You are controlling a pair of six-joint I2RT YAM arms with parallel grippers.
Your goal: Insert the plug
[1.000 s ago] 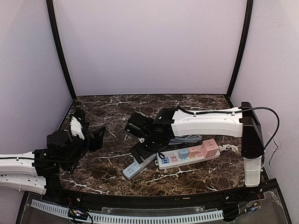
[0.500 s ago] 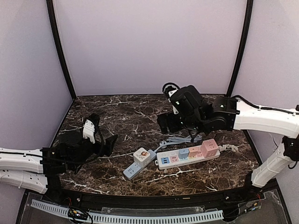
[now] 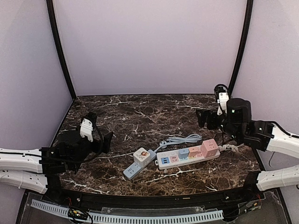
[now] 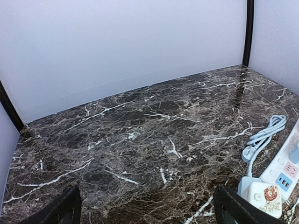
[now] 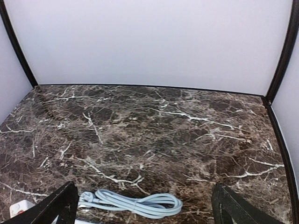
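Note:
A white cube plug with a cartoon sticker on top sits on the end of a short grey-blue socket strip, near the table's front middle. In the left wrist view the plug shows at the lower right. My left gripper is open and empty, well left of the plug. Over by the far right side of the table my right gripper hangs open and empty, pulled back from the strips. Both wrist views show black fingertips wide apart over bare marble.
A long white power strip carries blue and pink cube plugs beside the short strip. The short strip's coiled pale cable lies just behind the long one. Purple walls and black corner posts close in the dark marble table.
My right arm has lifted off the white plug and swung back to the right, leaving the plug on the short strip. My left gripper has opened wider and shifted slightly.

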